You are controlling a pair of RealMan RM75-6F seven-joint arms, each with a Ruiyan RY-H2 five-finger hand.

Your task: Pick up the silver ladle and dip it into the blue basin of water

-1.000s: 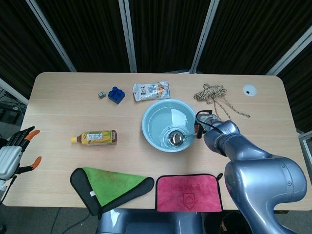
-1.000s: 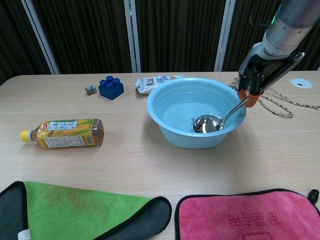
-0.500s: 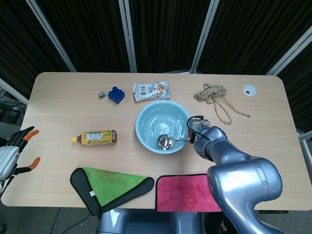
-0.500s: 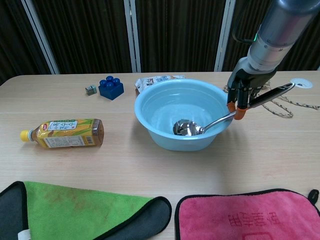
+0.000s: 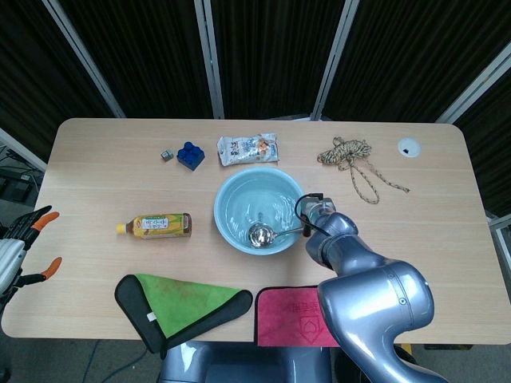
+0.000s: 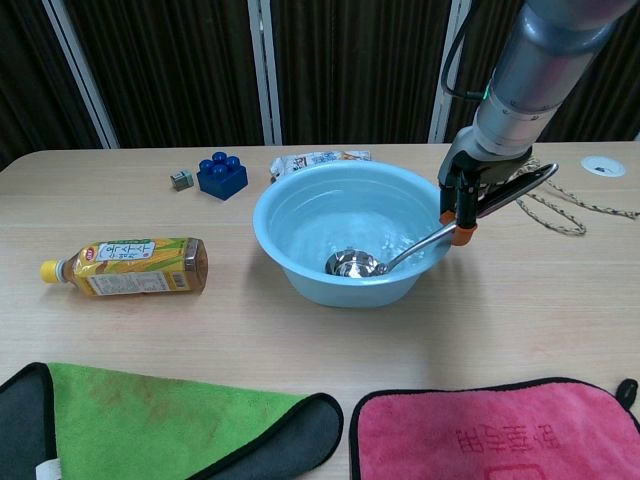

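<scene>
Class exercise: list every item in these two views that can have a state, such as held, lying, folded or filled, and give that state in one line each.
silver ladle: held by its handle, bowl dipped in the water.
blue basin: upright, holds water.
right hand: grips the ladle handle.
left hand: at the table's edge, fingers apart, holds nothing.
bottle: lying on its side, capped.
green cloth: folded, flat.
pink cloth: spread flat.
rope: loosely tangled.
snack packet: lying flat.

Right hand (image 6: 470, 195) clenched, left hand (image 5: 17, 247) spread.
</scene>
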